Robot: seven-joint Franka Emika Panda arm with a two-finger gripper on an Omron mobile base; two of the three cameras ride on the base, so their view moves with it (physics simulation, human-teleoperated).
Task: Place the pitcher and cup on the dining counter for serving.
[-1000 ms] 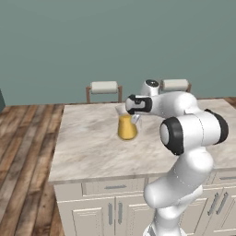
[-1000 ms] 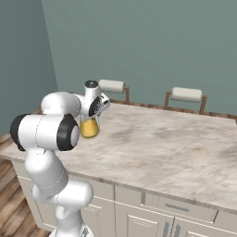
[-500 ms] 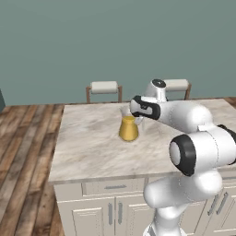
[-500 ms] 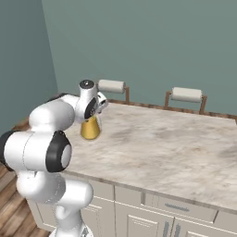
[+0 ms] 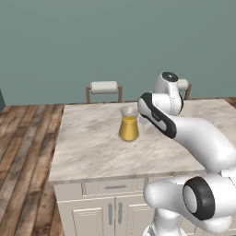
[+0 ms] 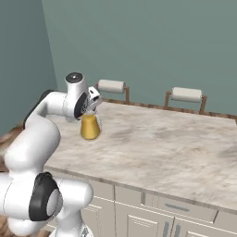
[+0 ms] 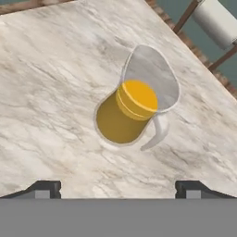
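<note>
Golden-yellow pitcher [image 7: 127, 113] stands upright on the dining counter [image 7: 55, 83].

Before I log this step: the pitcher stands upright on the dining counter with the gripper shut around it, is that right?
Not quite. The pitcher does stand upright on the dining counter, but the gripper is open and clear of it, as the hand view shows.

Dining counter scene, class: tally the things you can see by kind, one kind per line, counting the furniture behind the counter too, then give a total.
Pitcher: 1
Counter: 1
Chairs: 2
Pincer: 1
Total: 5
</note>
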